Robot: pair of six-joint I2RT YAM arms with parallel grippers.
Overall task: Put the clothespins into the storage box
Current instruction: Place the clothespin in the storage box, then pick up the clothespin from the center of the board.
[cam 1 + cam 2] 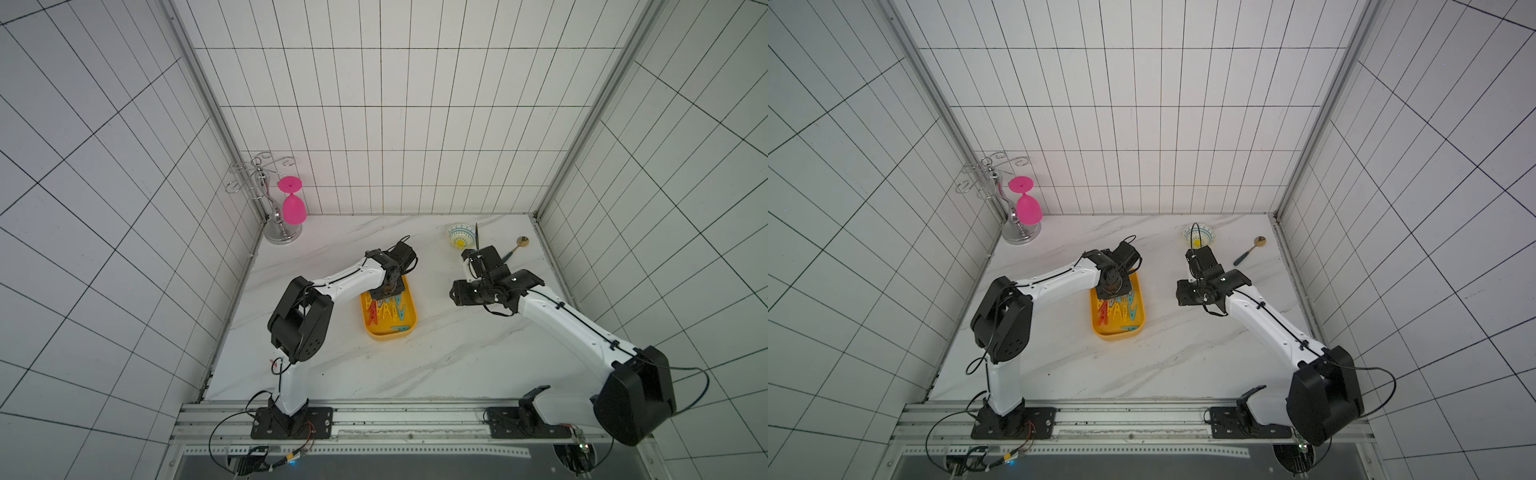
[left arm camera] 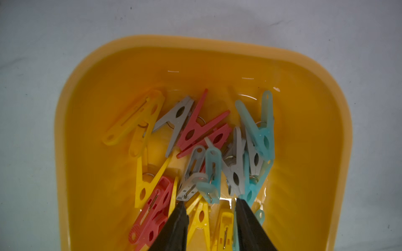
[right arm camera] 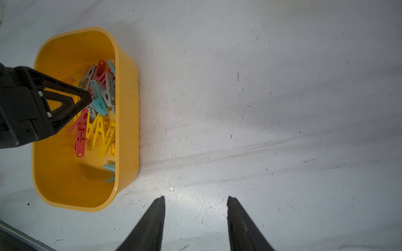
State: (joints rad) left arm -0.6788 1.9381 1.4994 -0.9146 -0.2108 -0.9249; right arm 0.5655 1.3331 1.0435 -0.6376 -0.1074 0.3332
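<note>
You have the white marble-patterned tabletop (image 1: 415, 374) filling the lower middle of both top views. Your left arm (image 1: 345, 278) reaches in from the lower left and bends over the centre. Your right arm (image 1: 561, 320) comes in from the lower right and ends right of centre.

The shallow yellow-orange plastic storage box (image 1: 390, 337) sits just left of centre, under the left wrist. In the upper left stands a chrome wire glass rack (image 1: 266, 199) with a pink plastic wine glass (image 1: 293, 203) hanging upside down from it. A small round patterned bowl (image 1: 461, 235) and a gold-headed spoon (image 1: 515, 247) lie at the upper right of the tabletop.

The left gripper (image 2: 210, 206) hangs inside the box with its jaws apart. A teal clip and a grey clip lie right at its tips, and you cannot tell whether the tips touch them. The right gripper (image 3: 195, 198) hovers over bare tabletop beside the box, jaws spread with nothing between them.

The small yellow, red, teal and grey plastic clothespins (image 2: 195, 130) are piled in the box, mostly in its upper half in the top views. One teal clip lies apart near the lower end.
</note>
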